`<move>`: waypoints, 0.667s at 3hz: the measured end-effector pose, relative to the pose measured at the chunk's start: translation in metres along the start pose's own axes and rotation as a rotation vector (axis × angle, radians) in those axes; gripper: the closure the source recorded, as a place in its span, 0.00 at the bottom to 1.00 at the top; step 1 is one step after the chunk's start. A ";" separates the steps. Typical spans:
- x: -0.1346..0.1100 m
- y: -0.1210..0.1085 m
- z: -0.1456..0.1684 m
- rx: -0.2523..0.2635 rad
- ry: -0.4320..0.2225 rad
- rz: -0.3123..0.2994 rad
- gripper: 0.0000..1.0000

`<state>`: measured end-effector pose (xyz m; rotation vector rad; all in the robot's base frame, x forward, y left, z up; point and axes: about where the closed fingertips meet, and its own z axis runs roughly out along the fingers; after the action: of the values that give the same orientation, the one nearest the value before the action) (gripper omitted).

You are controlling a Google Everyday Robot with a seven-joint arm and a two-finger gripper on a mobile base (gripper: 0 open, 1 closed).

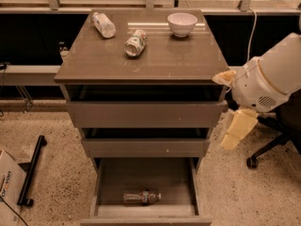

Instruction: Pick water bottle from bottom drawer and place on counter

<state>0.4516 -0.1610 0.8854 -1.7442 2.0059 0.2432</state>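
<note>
The water bottle [141, 197], small and clear with a dark label band, lies on its side on the floor of the open bottom drawer [141, 173], near its front. The counter [160, 60] is the glossy grey-brown top of the cabinet. My gripper [238, 128], a cream-coloured piece hanging below the white arm [270, 81], is at the cabinet's right side, level with the two upper drawers. It is well above and to the right of the bottle and holds nothing that I can see.
On the counter lie a clear bottle with a white label [103, 24], a green-and-white can [135, 42] and a white bowl [182, 23]. The two upper drawers stand slightly open. An office chair base [263, 152] is at right; a black bar [30, 171] and a cardboard box [7, 187] are at left.
</note>
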 end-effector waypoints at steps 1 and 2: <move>0.001 0.000 0.026 -0.014 -0.047 0.014 0.00; 0.001 -0.001 0.027 -0.012 -0.049 0.014 0.00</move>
<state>0.4585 -0.1502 0.8619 -1.7154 1.9860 0.3009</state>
